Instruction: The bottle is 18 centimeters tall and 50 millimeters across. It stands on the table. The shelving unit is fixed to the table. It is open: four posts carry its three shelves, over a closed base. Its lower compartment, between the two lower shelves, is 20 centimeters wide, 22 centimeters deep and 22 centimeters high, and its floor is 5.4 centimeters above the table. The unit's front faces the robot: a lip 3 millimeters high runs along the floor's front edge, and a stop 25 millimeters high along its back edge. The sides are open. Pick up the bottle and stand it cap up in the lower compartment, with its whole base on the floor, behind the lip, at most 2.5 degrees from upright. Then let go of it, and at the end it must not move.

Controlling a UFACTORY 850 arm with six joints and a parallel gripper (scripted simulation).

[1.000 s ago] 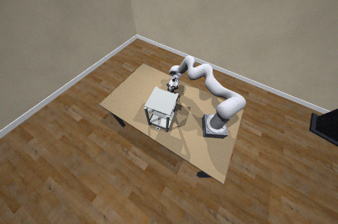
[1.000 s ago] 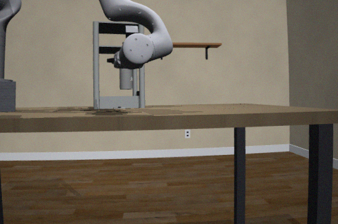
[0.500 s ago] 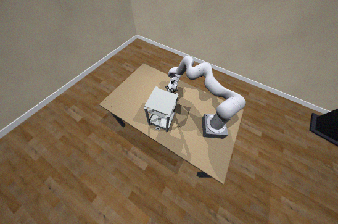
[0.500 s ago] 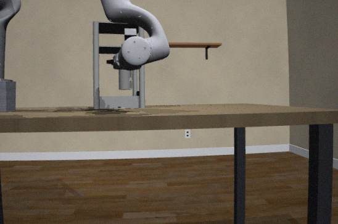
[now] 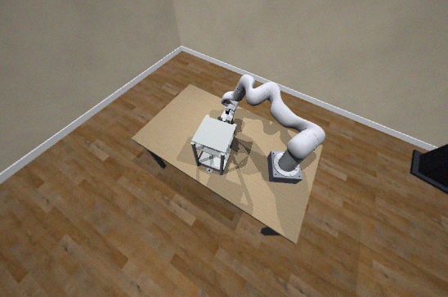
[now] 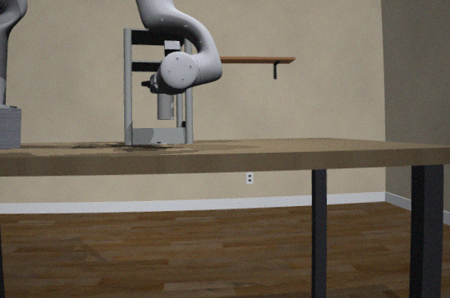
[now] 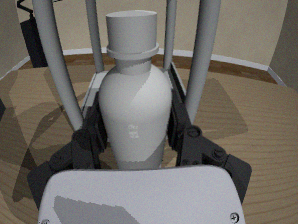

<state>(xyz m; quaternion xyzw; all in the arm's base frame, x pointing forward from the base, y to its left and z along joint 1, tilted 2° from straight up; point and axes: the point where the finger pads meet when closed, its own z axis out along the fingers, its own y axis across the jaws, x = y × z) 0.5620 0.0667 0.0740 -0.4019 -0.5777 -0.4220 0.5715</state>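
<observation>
My gripper (image 7: 136, 102) is shut on the white bottle (image 7: 133, 112), with one dark finger on each side of its body. The bottle is cap up and looks upright. In the wrist view the grey posts of the shelving unit (image 7: 200, 36) stand just beyond the bottle on both sides. In the exterior view the bottle (image 6: 165, 107) hangs below the wrist, a little above the lower floor of the shelving unit. In the top view the gripper (image 5: 226, 114) is at the far edge of the unit's top shelf (image 5: 213, 135), and the bottle is hidden.
The arm's base (image 5: 284, 168) stands on the table to the right of the unit. A wall shelf (image 6: 257, 59) hangs behind the table. A dark cabinet (image 5: 431, 164) stands on the floor at the far right.
</observation>
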